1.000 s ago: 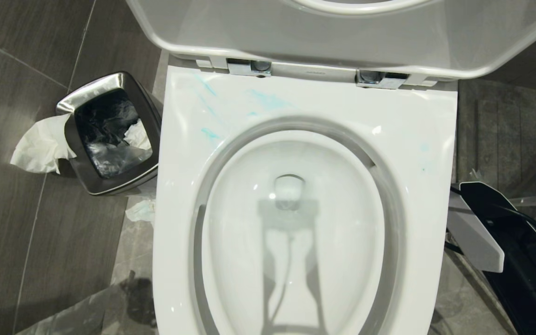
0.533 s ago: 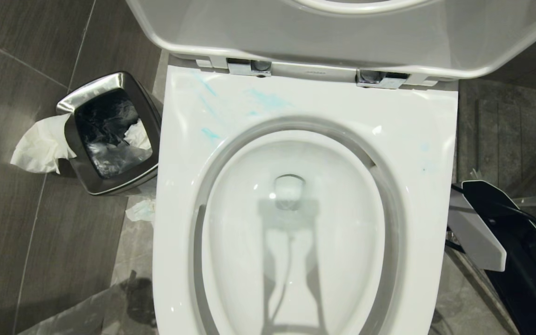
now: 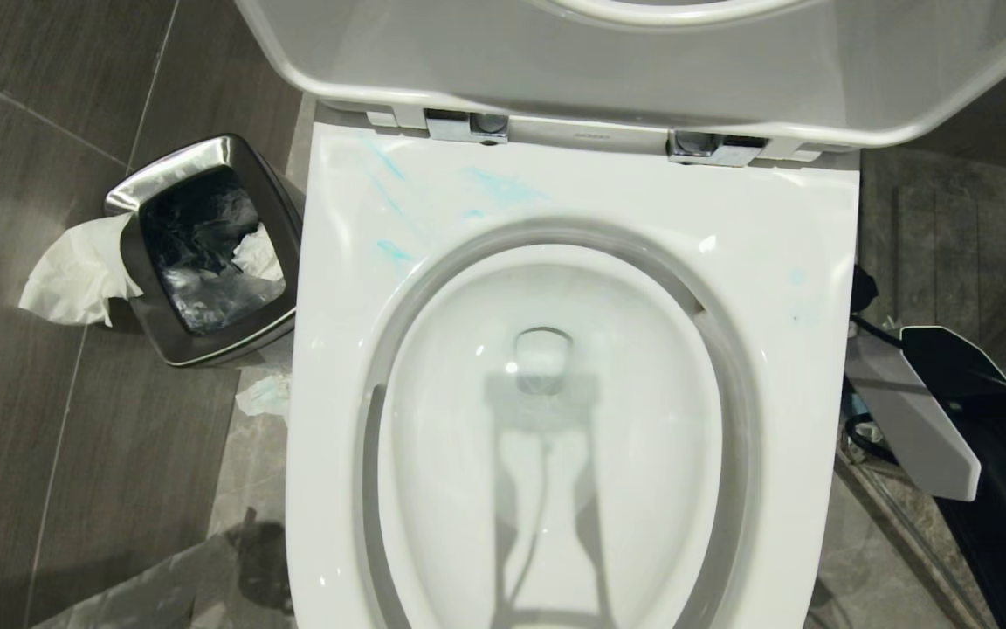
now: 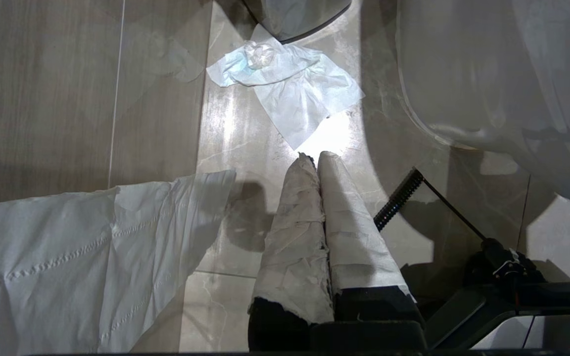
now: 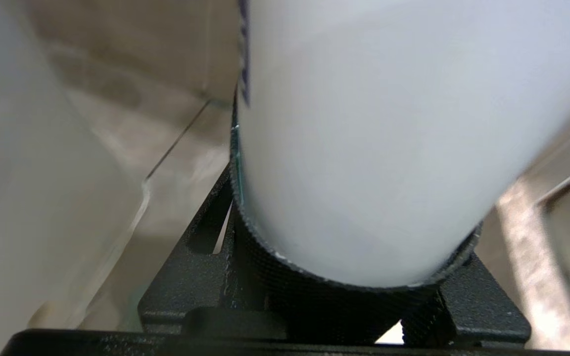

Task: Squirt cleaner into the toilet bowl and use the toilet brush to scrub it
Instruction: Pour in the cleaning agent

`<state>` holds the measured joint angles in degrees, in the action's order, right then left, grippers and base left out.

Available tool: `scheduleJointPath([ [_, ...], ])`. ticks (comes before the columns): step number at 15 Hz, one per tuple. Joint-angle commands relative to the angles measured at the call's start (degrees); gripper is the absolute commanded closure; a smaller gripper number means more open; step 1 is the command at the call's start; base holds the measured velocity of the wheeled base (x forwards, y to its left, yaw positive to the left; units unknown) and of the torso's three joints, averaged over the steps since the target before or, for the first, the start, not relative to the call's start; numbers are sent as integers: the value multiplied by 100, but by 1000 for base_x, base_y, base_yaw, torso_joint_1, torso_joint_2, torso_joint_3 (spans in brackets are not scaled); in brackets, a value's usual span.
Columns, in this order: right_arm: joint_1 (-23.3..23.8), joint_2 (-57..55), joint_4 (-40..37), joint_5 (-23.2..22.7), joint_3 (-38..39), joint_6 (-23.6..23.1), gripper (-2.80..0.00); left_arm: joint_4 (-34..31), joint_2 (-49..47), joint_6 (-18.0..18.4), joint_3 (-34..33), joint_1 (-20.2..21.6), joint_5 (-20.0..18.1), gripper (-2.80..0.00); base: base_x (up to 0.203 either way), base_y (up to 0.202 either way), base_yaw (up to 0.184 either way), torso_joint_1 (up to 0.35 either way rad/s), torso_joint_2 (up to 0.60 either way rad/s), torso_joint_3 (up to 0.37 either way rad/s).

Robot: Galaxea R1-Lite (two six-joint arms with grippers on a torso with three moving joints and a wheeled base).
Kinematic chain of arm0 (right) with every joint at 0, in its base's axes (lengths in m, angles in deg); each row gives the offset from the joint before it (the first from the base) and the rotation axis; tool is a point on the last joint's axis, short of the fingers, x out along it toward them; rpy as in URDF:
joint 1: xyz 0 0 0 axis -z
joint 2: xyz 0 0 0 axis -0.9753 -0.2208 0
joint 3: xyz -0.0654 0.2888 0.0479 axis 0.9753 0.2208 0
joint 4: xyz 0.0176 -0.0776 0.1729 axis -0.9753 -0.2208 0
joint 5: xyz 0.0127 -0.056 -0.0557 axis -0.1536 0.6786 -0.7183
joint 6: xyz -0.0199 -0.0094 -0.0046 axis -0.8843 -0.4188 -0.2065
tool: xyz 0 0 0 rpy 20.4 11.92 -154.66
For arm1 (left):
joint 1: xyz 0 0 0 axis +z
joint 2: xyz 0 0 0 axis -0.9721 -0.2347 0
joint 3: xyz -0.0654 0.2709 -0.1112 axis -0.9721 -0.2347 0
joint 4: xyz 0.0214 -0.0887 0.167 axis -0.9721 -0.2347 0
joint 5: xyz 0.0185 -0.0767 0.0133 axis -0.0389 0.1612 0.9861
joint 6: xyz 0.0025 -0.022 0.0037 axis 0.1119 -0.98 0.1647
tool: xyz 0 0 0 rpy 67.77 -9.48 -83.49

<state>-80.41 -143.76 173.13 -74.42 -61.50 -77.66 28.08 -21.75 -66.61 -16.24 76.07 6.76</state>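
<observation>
The toilet bowl (image 3: 451, 367) fills the head view, white and glossy, with its seat (image 3: 782, 262) and its lid (image 3: 643, 61) raised. Thin teal smears of cleaner (image 3: 503, 185) mark the back left of the rim. The toilet brush is out of view. My right arm (image 3: 913, 411) reaches low beside the toilet's right side. In the right wrist view my right gripper (image 5: 354, 198) is shut on a wide white cylinder (image 5: 389, 123); what it is I cannot tell. My left gripper (image 4: 317, 157), its fingers wrapped in paper, is shut and empty above the floor.
A small steel waste bin (image 3: 206, 253) stands left of the toilet, with tissue (image 3: 75, 275) hanging over its edge. Crumpled tissue (image 4: 290, 84) lies on the floor tiles, and a large paper sheet (image 4: 67, 247) hangs near the left gripper. A black cable (image 4: 399, 198) runs beside that gripper.
My right arm has shifted to the right, beside the toilet. The toilet, the bin and the left arm have not moved.
</observation>
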Motion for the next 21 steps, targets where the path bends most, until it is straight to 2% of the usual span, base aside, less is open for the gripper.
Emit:
scheduleJointPath([
  [1,84,236,56,-16,26,3,0,0,-9,0,0,0,3,0,0,0,0,0,0,0],
  [6,105,717,56,97,316,161,0,-1,-9,0,0,0,-5,0,0,0,0,0,0,0],
  [10,225,1374,56,147,906,324,0,0,-9,0,0,0,3,0,0,0,0,0,0,0],
  [18,563,3141,-63,380,2597,680,0,0,-9,0,0,0,3,0,0,0,0,0,4,-1],
  [21,569,3966,-248,436,3707,792,0,-9,-9,0,0,0,3,0,0,0,0,0,0,0],
])
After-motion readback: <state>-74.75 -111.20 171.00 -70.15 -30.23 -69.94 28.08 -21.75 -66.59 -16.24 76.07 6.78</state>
